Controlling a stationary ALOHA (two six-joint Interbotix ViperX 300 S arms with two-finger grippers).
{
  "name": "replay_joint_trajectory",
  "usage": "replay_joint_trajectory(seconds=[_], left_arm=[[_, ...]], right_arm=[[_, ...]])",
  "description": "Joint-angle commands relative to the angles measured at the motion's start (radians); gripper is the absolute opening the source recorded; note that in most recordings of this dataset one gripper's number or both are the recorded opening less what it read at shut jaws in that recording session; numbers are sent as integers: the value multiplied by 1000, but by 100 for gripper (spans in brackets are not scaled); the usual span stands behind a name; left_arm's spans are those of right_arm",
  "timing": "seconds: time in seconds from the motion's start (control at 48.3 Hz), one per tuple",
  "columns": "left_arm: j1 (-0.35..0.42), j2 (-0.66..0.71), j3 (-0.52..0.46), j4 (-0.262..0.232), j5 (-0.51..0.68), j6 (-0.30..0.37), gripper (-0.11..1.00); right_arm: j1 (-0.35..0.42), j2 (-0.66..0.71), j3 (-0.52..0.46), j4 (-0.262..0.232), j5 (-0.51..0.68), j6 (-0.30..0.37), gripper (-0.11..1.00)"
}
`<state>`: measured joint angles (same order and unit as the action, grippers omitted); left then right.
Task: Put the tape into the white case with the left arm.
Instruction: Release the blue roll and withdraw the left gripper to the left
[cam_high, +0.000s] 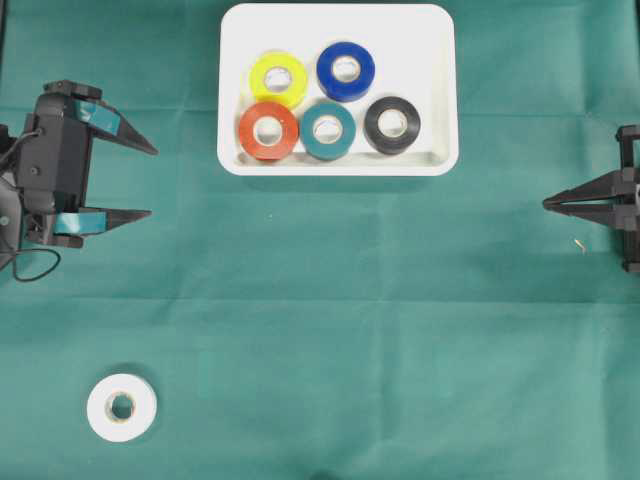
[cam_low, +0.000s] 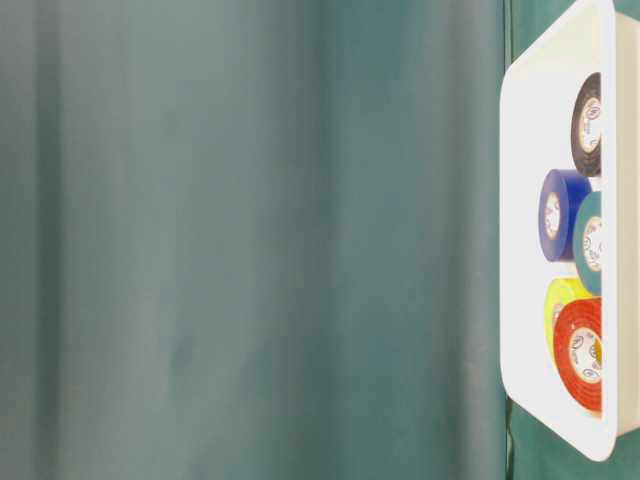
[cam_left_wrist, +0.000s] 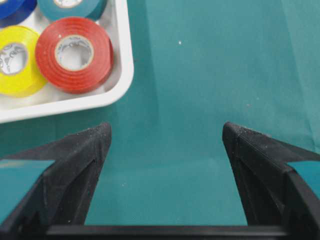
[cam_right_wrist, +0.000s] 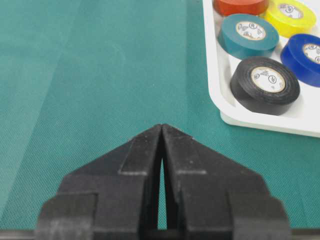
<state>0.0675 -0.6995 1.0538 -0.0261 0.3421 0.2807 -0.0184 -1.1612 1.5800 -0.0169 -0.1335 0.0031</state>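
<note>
My left gripper (cam_high: 150, 182): jaws wide apart, holding nothing. My right gripper (cam_high: 548, 204): jaws together. Case (cam_high: 435, 90): five rolls. White tape (cam_high: 121, 407): on cloth (cam_high: 350, 320).

Six tape rolls (cam_high: 121, 407), one white case (cam_high: 437, 40), two hands (cam_high: 150, 182).

Five tape rolls (cam_high: 318, 103) lie inside the case (cam_high: 437, 90). A sixth roll (cam_high: 121, 407) lies on the cloth (cam_high: 400, 330), well apart, below-left of the case.
</note>
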Motion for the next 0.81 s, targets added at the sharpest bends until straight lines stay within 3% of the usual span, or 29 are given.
replay_joint_trajectory(seconds=[0.0, 0.352, 0.662, 0.786], left_arm=[[-15, -2, -9, -3, -5, -2, 92], [-135, -55, 43, -3, -14, -6, 92], [-272, -245, 135, -3, -17, -112, 92], [-325, -299, 158, -2, -9, -117, 91]], right_arm=[[-3, 6, -12, -2, -11, 2, -9], [-9, 6, -12, 0, -12, 2, -9], [-9, 6, -11, -2, -12, 2, -9], [-9, 6, -11, 0, -11, 2, -9]])
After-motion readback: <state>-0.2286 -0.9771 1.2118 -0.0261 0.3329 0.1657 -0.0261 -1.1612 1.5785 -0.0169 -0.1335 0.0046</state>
